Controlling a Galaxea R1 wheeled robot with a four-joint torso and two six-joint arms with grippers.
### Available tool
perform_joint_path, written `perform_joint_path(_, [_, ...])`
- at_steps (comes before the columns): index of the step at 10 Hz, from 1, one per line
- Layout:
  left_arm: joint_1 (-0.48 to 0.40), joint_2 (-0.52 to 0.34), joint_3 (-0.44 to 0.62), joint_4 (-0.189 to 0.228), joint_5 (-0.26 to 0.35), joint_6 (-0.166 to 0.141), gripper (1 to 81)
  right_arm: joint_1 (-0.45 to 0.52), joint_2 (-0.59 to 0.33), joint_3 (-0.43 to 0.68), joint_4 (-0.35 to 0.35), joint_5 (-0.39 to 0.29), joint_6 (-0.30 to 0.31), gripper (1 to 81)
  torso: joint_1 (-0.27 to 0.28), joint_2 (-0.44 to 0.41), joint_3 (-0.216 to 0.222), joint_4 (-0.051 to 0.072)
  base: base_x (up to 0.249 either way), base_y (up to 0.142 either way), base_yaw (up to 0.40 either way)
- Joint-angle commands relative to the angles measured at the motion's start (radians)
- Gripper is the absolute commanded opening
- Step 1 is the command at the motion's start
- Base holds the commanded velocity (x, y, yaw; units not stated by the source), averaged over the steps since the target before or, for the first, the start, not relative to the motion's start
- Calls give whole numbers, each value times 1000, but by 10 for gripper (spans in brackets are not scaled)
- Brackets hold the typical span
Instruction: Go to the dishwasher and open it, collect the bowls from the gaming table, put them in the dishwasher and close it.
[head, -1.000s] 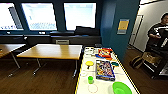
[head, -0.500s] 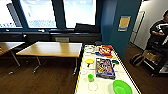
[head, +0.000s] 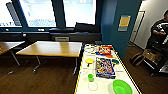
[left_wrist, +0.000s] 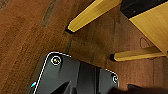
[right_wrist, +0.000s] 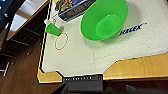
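— Where has it got to?

— It's stopped at the near end of the gaming table (head: 105, 85), that long white counter with the yellow edge strip. Beside it are plain wooden tables (head: 50, 48), and a person (head: 158, 32) stands well off by the doorway, out of the way I'd guess.

— And the bowls?

— The board-game box (head: 105, 67) lies along the middle of the counter. The lime green bowl (head: 122, 86) sits upright at the near end, closest to the robot; the right wrist view has it from above (right_wrist: 105, 20), which suggests that arm is over this end of the counter. The yellow bowl (head: 89, 60) is farther up, just beside the box on its window side.

— That small green thing?

— A little cup (head: 90, 77) next to a red ring printed on the counter (head: 92, 86). Not a bowl.

— Is either pincer spread or pinching anything?

— I can't tell for either. The left wrist view looks down at wooden floor (left_wrist: 27, 32) and yellow table legs (left_wrist: 92, 12), so that arm seems to hang low at the side.
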Motion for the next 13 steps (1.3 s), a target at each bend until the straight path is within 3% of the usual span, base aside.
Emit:
perform_joint_path(1, [-67,-8,0,3,40,-5,811,201,-48,-49,46,-131,20,811,0,0,0,0,0,0,0])
perform_joint_path(3, [-71,9,-25,2,42,-5,811,279,1,-109,122,-213,20,811,0,0,0,0,0,0,0])
perform_joint_path(5, [-71,15,-32,2,40,-6,811,304,49,-186,261,-219,19,811,0,0,0,0,0,0,0])
perform_joint_path(10, [-71,37,-38,3,40,-5,811,367,203,-382,314,-314,20,811,1,1,-1,0,0,0,0])
perform_joint_path(13, [-70,51,-59,5,40,-5,811,394,268,-462,374,-329,19,811,1,1,-1,0,0,0,0])
